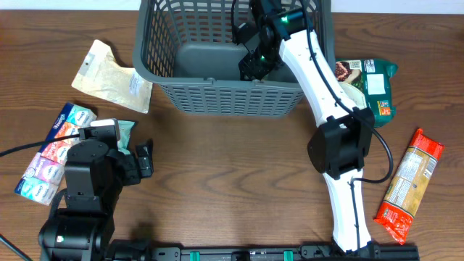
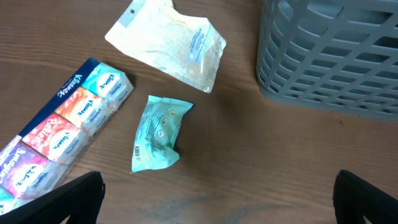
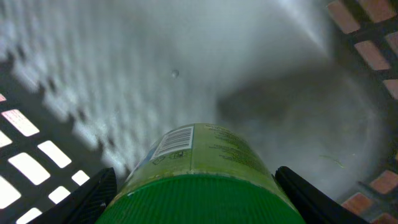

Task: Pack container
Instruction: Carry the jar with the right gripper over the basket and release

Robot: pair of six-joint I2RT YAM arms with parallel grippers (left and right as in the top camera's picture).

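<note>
Brown wood-grain table [image 1: 217, 167] fills nearly the whole view, matte, evenly lit, only soft shadows. Beyond the far edge a pale strip [image 1: 72, 6], wall or floor, can't tell. Along the near edge a black rail [image 1: 239, 254].

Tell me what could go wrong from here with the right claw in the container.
1. The right claw grips the green-capped jar seemingly above the container floor; released here, it may tip and roll.
2. The claw is close to the lattice wall; lifting out could catch the rim.
</note>
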